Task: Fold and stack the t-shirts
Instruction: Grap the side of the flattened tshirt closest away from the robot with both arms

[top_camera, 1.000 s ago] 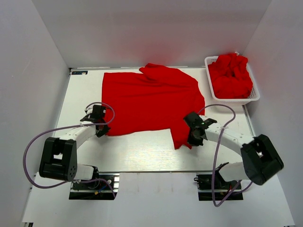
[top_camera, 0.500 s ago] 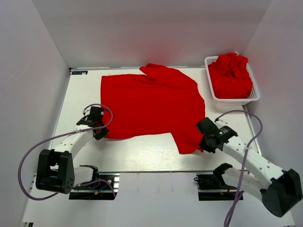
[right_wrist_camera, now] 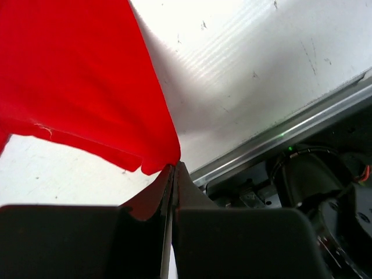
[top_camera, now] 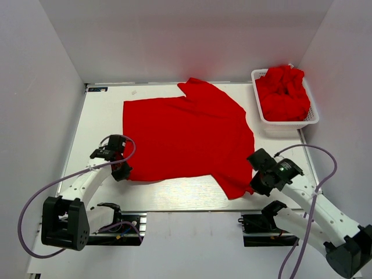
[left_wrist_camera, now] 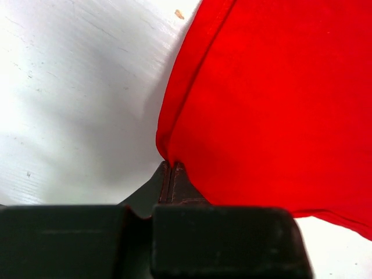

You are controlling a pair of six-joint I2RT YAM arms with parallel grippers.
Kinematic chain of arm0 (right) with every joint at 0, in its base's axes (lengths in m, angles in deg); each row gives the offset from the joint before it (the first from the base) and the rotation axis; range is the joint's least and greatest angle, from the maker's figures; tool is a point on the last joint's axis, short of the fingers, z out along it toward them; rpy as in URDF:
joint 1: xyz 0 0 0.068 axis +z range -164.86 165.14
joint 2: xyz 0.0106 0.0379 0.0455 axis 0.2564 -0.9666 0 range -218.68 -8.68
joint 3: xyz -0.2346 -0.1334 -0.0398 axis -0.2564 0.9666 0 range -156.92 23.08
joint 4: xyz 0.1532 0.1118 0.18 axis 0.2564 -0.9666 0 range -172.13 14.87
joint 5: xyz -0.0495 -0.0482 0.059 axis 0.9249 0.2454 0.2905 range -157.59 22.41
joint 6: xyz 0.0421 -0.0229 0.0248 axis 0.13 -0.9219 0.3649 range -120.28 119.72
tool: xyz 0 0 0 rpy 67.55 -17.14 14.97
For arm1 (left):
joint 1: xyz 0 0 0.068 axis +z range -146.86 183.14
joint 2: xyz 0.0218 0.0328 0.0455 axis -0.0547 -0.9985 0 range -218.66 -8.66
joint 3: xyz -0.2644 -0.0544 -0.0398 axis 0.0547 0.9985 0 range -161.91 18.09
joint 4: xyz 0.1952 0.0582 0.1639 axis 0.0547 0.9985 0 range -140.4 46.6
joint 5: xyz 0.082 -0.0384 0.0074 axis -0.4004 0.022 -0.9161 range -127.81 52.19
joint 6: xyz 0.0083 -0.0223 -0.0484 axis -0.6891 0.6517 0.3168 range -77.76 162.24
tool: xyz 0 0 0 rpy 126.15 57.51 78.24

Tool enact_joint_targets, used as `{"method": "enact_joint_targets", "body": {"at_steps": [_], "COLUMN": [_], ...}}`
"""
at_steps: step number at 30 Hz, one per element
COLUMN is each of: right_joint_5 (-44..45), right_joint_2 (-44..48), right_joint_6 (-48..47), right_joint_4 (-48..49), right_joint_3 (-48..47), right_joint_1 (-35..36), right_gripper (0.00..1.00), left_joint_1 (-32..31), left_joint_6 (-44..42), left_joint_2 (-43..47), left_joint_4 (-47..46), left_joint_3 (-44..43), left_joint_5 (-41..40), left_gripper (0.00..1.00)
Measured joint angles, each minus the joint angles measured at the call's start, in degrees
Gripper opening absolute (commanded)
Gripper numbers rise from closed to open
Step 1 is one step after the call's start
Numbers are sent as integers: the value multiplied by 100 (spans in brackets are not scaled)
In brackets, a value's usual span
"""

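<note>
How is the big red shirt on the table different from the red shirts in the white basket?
The red cloth t-shirt on the white table lies spread nearly flat; the red shirts in the white plastic slatted basket are crumpled in a heap. The table t-shirt is pinched at two near corners by the left gripper and right gripper; nothing touches the basket shirts. Both are plain bright red.

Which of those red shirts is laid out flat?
The t-shirt spread across the table; the other red shirts sit crumpled in a heap inside the white basket at the far right.
</note>
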Motion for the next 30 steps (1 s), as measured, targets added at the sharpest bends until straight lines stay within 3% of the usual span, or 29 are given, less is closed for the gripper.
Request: {"method": "enact_joint_targets", "body": {"at_steps": [11,22,30], "right_joint_5": [494,1025,1062], "right_joint_2": [-1237,-2310,-2973], "right_joint_6": [-885,-1453,-1840], "right_joint_4": [1027,1843,2271], "right_joint_3": [-717,-1622,-2291], "right_joint_1": [-9,-251,-584], "right_gripper": [0,0,0], "left_joint_1": [7,66,295], "left_joint_6": [24,44,42], "left_joint_2": [-278,-1534,-1996], "left_joint_4": [-197,-496,-584], "left_joint_3": [-535,-1679,-2057], "left_joint_5": [103,37,-37], "left_gripper": [0,0,0]}}
